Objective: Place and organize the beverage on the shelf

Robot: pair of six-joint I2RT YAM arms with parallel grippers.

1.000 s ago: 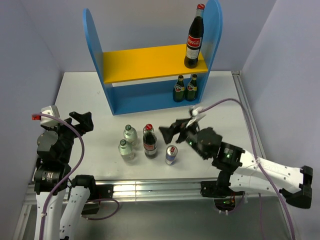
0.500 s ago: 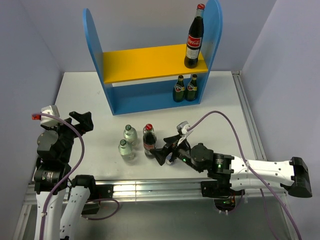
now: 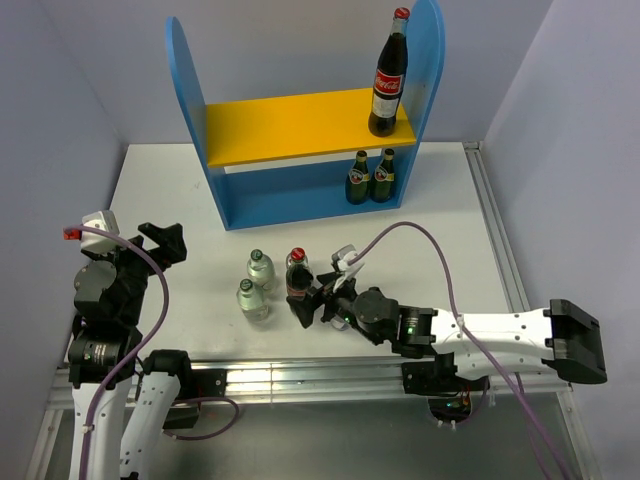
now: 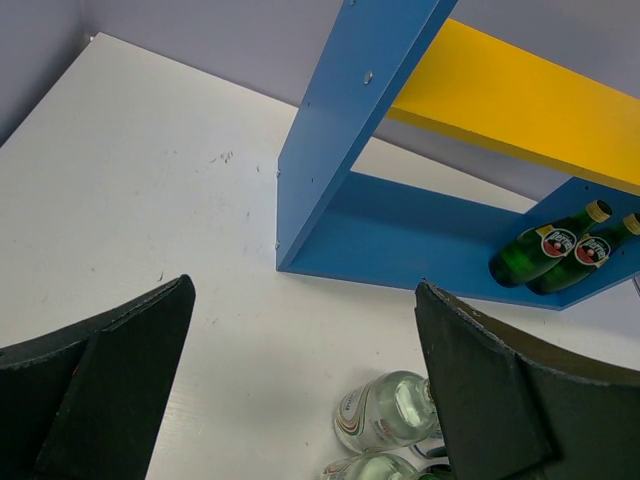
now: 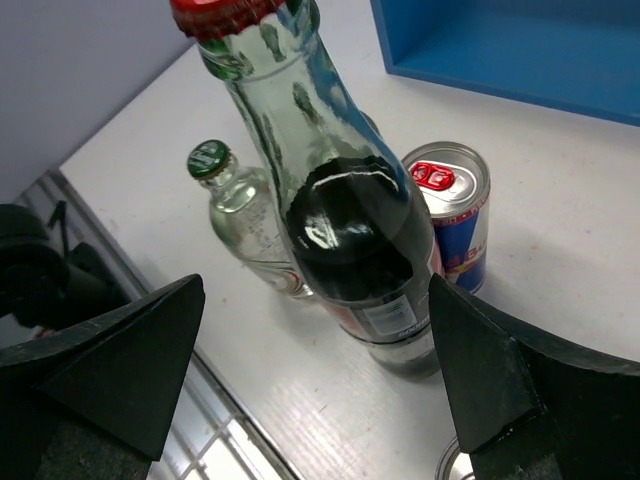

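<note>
The cola bottle (image 5: 360, 260), red-capped and upright on the white worktop (image 3: 440, 200), stood right in the gap of the right pincer (image 5: 316, 300). The pincer's two dark fingers (image 5: 110, 370) were spread wide on either side of the bottle and, as far as the wrist view let me judge, were not pressing on the glass. Just past the bottle, towards the finger at the right of that view, a blue-silver can (image 5: 455, 215) stood close beside it; whether the two touched I could not tell. Towards the other finger, and a little further out, were the small clear bottles (image 3: 256, 283) with green caps, standing near each other. Well beyond the pincer, at the back of the worktop, rose the blue shelf (image 3: 185, 90). At the right end of its yellow upper board stood a second cola bottle (image 3: 387, 85), hard by the side panel. Under that, on the blue base, two dark green bottles (image 3: 370, 177) stood side by side. The left pincer (image 4: 302, 290) hung apart from all of this above bare worktop. It was also wide open with nothing in it, and from its own view the clear bottles showed low between its fingers and the shelf further ahead.
</note>
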